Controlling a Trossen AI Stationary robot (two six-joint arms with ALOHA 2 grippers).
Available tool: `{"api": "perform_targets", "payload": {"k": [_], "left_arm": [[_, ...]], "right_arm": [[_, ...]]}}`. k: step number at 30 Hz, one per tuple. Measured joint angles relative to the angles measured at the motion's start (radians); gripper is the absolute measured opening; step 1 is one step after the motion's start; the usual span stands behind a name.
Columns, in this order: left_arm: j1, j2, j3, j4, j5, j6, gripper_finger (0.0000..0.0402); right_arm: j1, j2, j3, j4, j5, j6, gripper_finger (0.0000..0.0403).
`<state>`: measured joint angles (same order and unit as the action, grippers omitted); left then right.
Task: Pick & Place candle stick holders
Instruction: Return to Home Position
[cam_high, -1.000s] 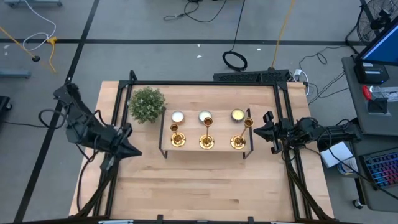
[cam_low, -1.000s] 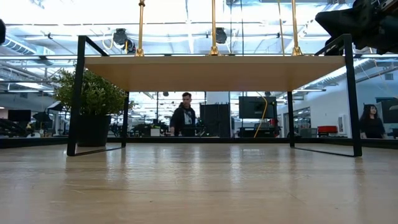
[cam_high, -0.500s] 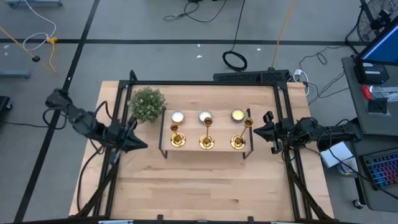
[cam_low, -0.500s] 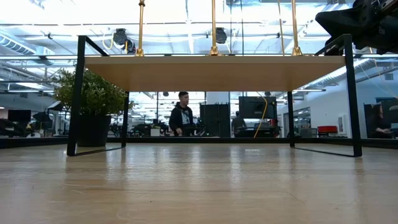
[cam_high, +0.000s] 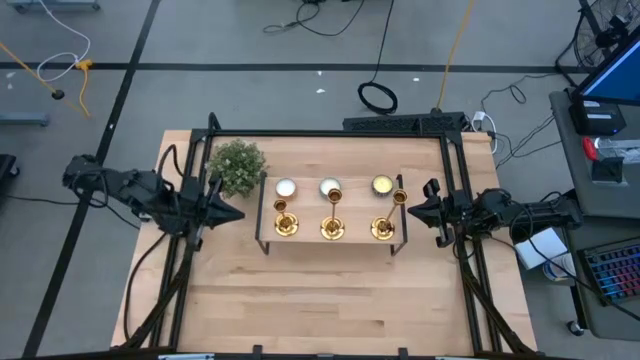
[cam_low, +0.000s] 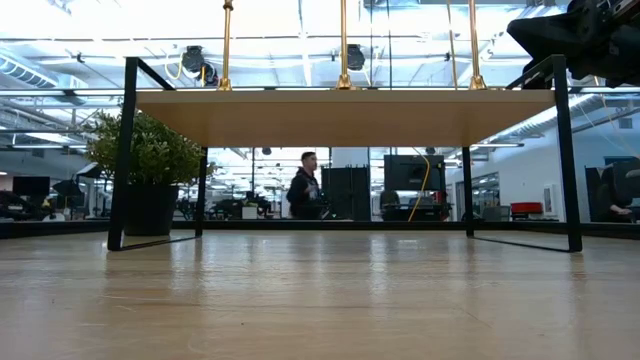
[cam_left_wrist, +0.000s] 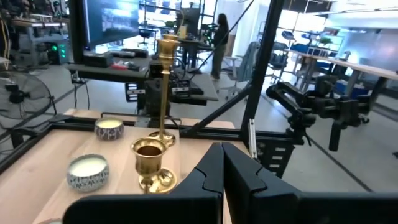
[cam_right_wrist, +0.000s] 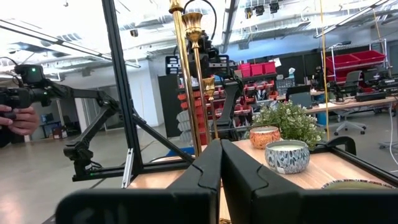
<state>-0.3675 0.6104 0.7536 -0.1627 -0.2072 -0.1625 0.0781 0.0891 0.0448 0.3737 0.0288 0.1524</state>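
On the low wooden shelf with black metal legs (cam_high: 310, 236), the three shiny gold candle stick holders (cam_high: 333, 227) stand in a row. The left tool (cam_high: 236, 213), pressed together, hovers near the bushy green plant (cam_high: 237, 167). The right tool (cam_high: 414, 210), also pressed together, is beside the shelf's other end.

Three candle stick holders (cam_high: 331, 228), three candles (cam_high: 330, 187), one plant (cam_high: 237, 167).

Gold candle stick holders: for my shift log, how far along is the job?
Done: all three shiny gold candle stick holders stand in a row on the pale wooden shelf. In hand: nothing; the left gripper and right gripper are shut and empty, off the shelf's ends. Left: probably only parking the arms.
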Motion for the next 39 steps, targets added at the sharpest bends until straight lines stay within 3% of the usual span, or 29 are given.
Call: {"api": "perform_targets", "payload": {"k": [6, 19, 29, 39], "left_arm": [[0.002, -0.045, -0.041, 0.032, -0.012, 0.000, 0.0000], [0.002, -0.177, -0.352, 0.359, -0.060, -0.047, 0.0000], [0.018, -0.182, -0.399, 0.382, -0.083, -0.055, 0.0000], [0.135, -0.182, -0.399, 0.377, 0.031, -0.055, 0.0000]], "right_arm": [[0.000, 0.000, 0.000, 0.000, 0.000, 0.000, 0.0004], [0.000, 0.000, 0.000, -0.001, 0.000, 0.000, 0.0004], [0.000, 0.000, 0.000, 0.000, 0.000, 0.000, 0.0004], [0.000, 0.000, 0.000, 0.000, 0.000, 0.000, 0.0004]]}}
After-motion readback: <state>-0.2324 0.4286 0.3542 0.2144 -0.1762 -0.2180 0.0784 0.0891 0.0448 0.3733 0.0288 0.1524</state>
